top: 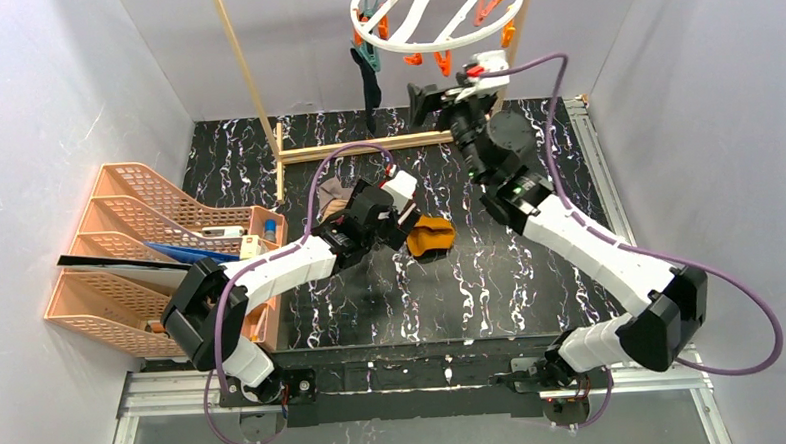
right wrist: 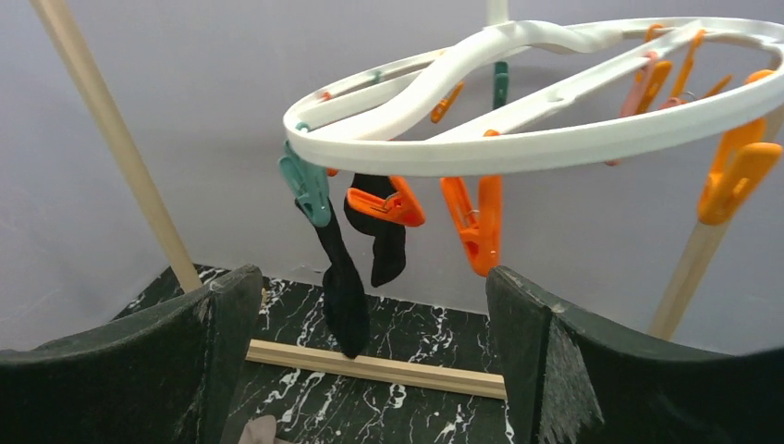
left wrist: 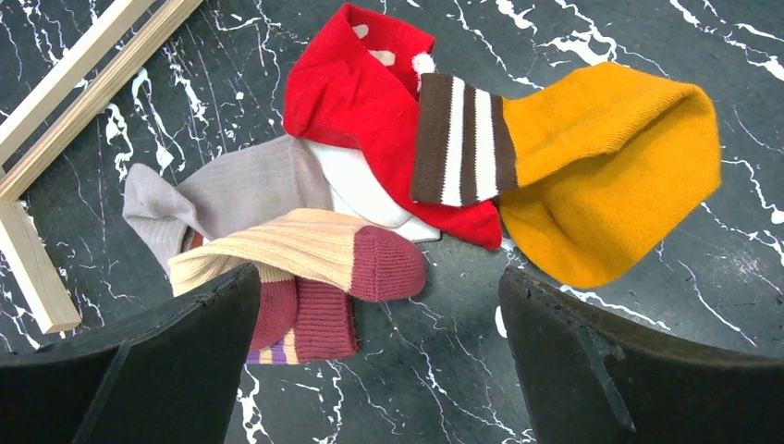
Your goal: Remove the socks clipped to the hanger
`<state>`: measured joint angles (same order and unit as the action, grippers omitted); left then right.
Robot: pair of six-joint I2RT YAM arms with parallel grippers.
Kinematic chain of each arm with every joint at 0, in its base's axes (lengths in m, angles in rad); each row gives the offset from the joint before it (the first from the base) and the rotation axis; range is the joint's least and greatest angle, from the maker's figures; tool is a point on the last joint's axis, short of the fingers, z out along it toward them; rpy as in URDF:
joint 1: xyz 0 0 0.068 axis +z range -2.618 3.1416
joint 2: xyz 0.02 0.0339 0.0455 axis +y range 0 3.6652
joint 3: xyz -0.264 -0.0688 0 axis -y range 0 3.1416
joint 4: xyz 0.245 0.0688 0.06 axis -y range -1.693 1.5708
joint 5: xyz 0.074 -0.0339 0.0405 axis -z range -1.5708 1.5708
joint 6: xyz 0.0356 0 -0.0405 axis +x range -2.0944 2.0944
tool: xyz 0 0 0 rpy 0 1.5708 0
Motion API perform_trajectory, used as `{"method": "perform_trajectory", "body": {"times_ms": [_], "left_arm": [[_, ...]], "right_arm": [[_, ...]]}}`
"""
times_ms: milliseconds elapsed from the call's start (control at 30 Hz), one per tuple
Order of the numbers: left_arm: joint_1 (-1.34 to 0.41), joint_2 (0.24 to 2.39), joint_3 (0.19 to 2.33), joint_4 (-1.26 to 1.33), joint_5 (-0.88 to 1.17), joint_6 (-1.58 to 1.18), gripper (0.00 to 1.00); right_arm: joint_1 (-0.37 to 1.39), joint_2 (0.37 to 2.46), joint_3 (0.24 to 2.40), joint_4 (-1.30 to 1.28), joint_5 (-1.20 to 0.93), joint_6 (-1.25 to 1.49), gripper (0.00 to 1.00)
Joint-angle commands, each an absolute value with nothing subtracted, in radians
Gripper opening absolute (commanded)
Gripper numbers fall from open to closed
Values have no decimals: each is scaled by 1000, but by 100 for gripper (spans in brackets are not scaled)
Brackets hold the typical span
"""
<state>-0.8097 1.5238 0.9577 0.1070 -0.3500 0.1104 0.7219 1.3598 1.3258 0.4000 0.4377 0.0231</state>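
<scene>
The white ring hanger [top: 440, 20] hangs at the back with orange and teal clothespins. Two black socks [right wrist: 344, 287] hang from it, one on a teal pin [right wrist: 308, 190], one [right wrist: 384, 245] on an orange pin. My right gripper [top: 429, 102] is open and empty, raised just below the ring [right wrist: 518, 148], the black socks ahead between its fingers. My left gripper [top: 414, 226] is open and empty, low over a pile of loose socks on the table: red [left wrist: 361, 102], mustard with striped cuff [left wrist: 601, 166], grey-beige [left wrist: 231, 190], white [left wrist: 361, 194], cream with maroon toe [left wrist: 314, 245].
The wooden rack frame's base bar [top: 366, 145] lies across the back of the table, with an upright post [top: 242, 58] on the left. Orange file trays [top: 150, 253] with papers stand at the left edge. Grey walls close in the left, back and right.
</scene>
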Motion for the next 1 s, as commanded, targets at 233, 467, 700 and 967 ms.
{"method": "perform_trajectory", "body": {"times_ms": [233, 467, 700, 967], "left_arm": [[-804, 1487, 950, 112, -339, 100, 98], [-802, 1480, 944, 111, -338, 104, 98], [-801, 1468, 931, 111, -344, 107, 98], [-799, 1466, 927, 110, -351, 112, 98]], "right_arm": [[805, 1538, 1485, 503, 694, -224, 99], [805, 1652, 1642, 474, 710, -241, 99], [805, 1741, 1761, 453, 709, -256, 99], [803, 1800, 1837, 468, 735, -324, 99]]}}
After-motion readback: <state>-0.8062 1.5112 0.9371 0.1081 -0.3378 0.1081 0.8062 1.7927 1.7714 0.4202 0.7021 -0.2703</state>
